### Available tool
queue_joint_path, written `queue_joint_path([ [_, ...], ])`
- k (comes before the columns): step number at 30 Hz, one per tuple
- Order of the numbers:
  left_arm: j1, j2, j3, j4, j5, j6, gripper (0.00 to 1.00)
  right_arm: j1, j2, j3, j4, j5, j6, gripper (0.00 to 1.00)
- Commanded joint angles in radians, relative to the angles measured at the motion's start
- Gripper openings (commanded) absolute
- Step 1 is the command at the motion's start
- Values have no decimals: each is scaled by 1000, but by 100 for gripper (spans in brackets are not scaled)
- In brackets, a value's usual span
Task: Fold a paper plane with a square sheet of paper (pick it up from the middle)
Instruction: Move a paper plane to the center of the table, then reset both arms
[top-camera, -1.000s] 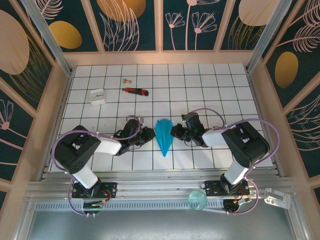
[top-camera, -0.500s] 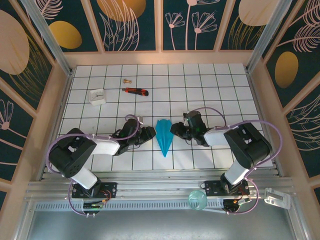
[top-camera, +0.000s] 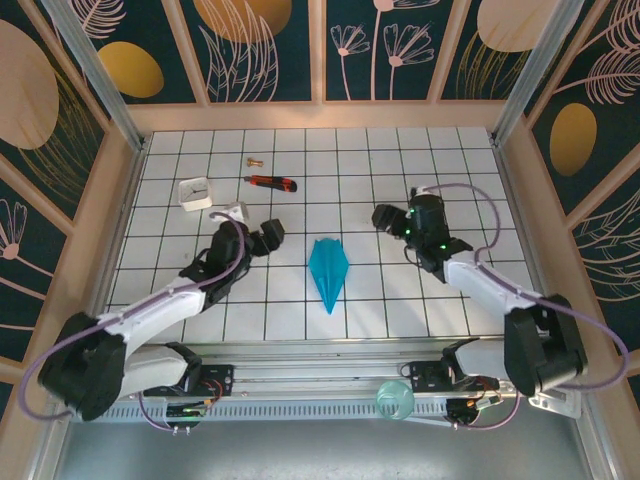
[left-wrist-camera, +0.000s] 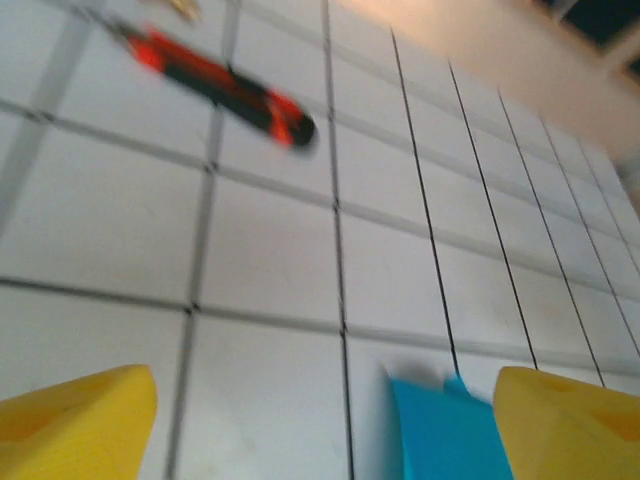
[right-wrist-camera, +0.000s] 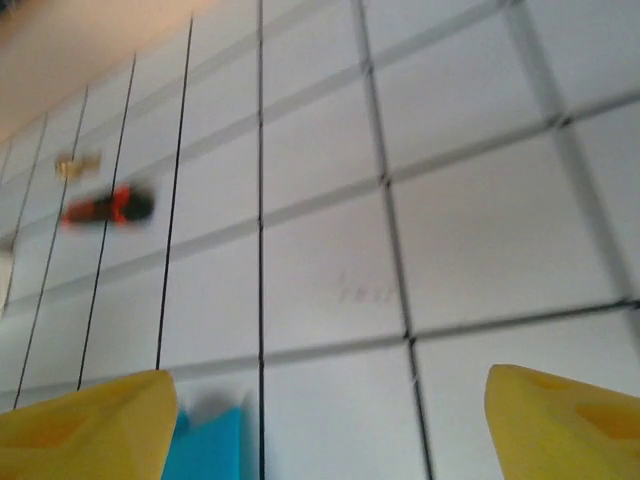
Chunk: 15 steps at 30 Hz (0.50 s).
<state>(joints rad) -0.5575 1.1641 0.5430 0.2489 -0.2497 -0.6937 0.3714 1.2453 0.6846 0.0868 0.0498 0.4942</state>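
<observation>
**Both claws released, plane left on tabletop**

Compared with a second ago, both arms have been pulled back from the paper plane (top-camera: 328, 272). The left claw (top-camera: 264, 234) and right claw (top-camera: 385, 216), earlier pressed close against either side of it, are now well apart from it. Both claws are spread wide and nothing is pinched; in the wrist views the yellow fingers (left-wrist-camera: 78, 420) are seen far apart, with the tabletop between them. The plane has stayed in place, flat on the white gridded tabletop (top-camera: 400, 160) between the claws, its sharp tip pointed at the near edge. A red-and-black utility knife (top-camera: 271, 182), a white square clock (top-camera: 194, 192) and a small brass piece (top-camera: 252, 160) are seen at the far left. The tabletop is enclosed by wood-framed dark panels with floral print (top-camera: 265, 50).
</observation>
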Motion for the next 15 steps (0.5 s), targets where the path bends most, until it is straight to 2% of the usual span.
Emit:
queue_joint_path([
  [1,32,-99,-16,-16,-330,223,99,-51,-53,-4,-38,327,-141,92],
  [3,61,-149,-66,69,-432,290,99,-91,-60,-34,17,409,-158,98],
  [5,96,-188,-142,200,-515,339,99,-132,-47,-74,91,504,-180,99],
  [8,137,-200,-248,407,-576,456,99,-193,-10,-152,222,613,-213,99],
  [11,213,-164,-306,534,-549,534,99,-251,57,-224,383,622,-262,99],
  [15,312,-45,-334,637,-422,540,99,-265,177,-288,617,556,-386,99],
])
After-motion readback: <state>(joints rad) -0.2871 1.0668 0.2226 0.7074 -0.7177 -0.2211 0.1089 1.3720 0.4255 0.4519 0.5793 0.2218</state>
